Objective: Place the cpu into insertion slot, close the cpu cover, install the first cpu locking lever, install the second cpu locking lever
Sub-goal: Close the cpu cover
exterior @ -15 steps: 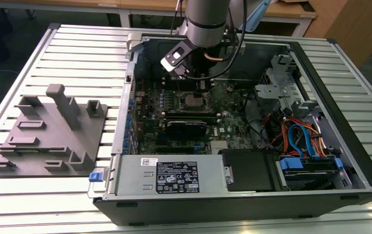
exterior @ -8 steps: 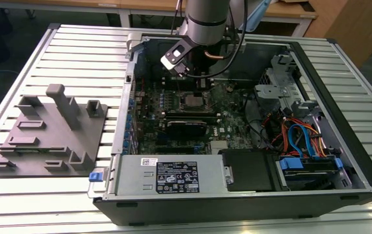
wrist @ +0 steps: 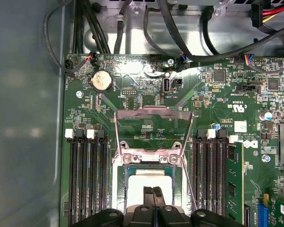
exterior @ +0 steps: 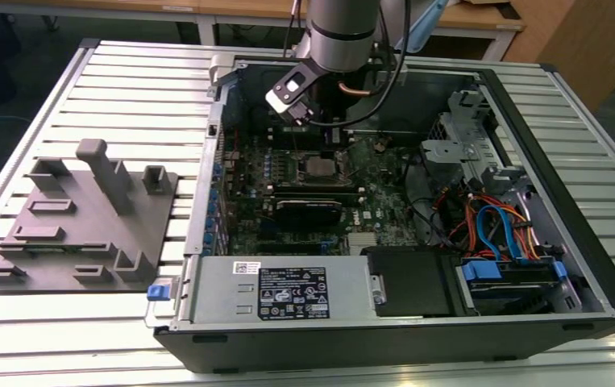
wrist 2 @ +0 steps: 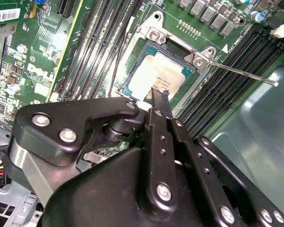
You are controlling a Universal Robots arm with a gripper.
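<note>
cpu (wrist 2: 161,75): dull silver-grey top | cpu cover (wrist: 154,112): shiny silver | motherboard (wrist: 123,71): green, fine pale tracing | gripper (wrist 2: 158,94): matt black | memory slots (wrist: 87,179): black | table (exterior: 124,89): pale grey, ribbed stripes | cables (exterior: 487,226): blue, orange

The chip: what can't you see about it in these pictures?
Second wrist view: the gripper covers the cpu's near edge; whether it touches the cpu is unclear.
First wrist view: the gripper and the picture's edge cut off the cpu's near part.
Exterior view: the cpu is too small to tell the markings on it.
</note>
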